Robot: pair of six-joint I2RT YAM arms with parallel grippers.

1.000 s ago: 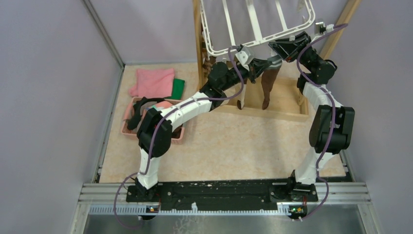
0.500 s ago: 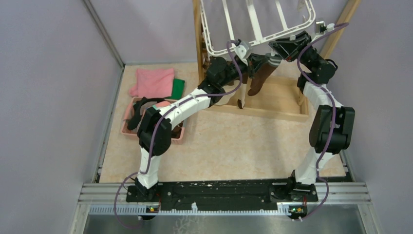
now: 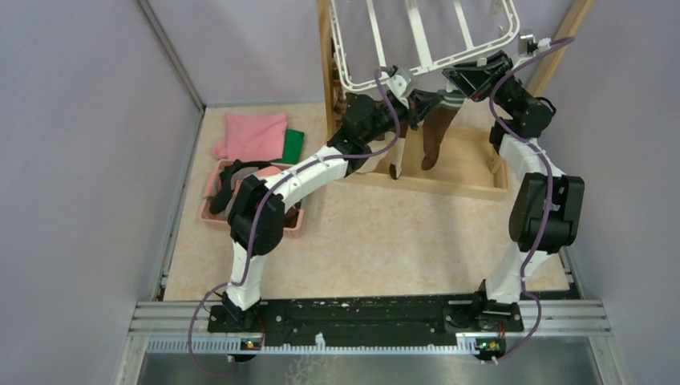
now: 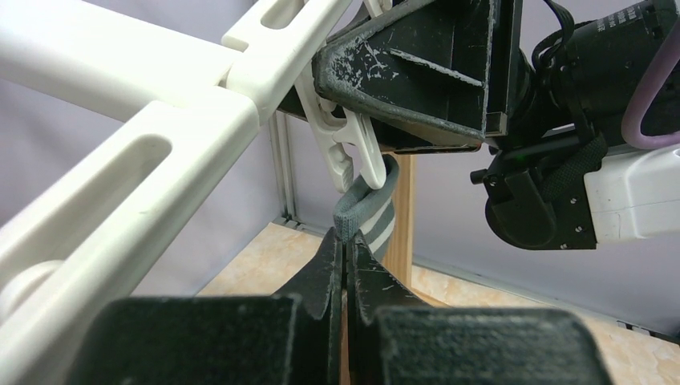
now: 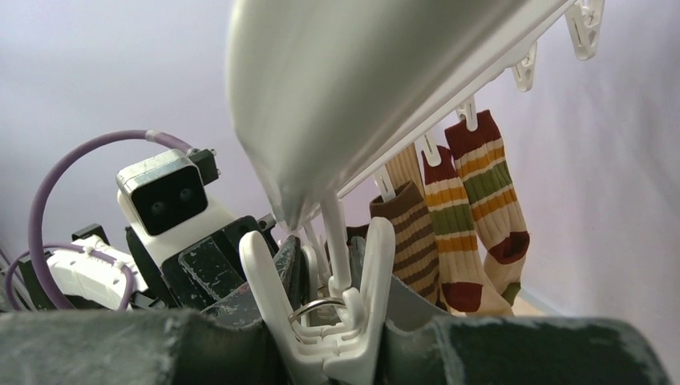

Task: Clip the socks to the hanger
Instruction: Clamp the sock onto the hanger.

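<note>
The white grid hanger (image 3: 425,44) hangs from the wooden frame at the back. My left gripper (image 3: 423,103) is shut on the grey striped cuff (image 4: 367,215) of a dark brown sock (image 3: 435,136) and holds it up against the mouth of a white clip (image 4: 350,152). In the left wrist view the left gripper (image 4: 346,241) pinches the folded cuff edge just under that clip. My right gripper (image 3: 459,80) is shut on the same clip (image 5: 337,321), its fingers pressing on both sides. Several striped socks (image 5: 469,208) hang from clips further along.
The wooden post frame stands on a wooden base tray (image 3: 465,180). A pink basket (image 3: 210,210) with dark socks sits at the left. The folded pink cloth (image 3: 252,135) and green cloth (image 3: 294,146) lie behind it. Another sock (image 3: 396,160) dangles beside the held one.
My left gripper has shifted slightly sideways with the cuff at the clip. The sock's body swung left, then back toward hanging straight. The right gripper has stayed on the clip.
</note>
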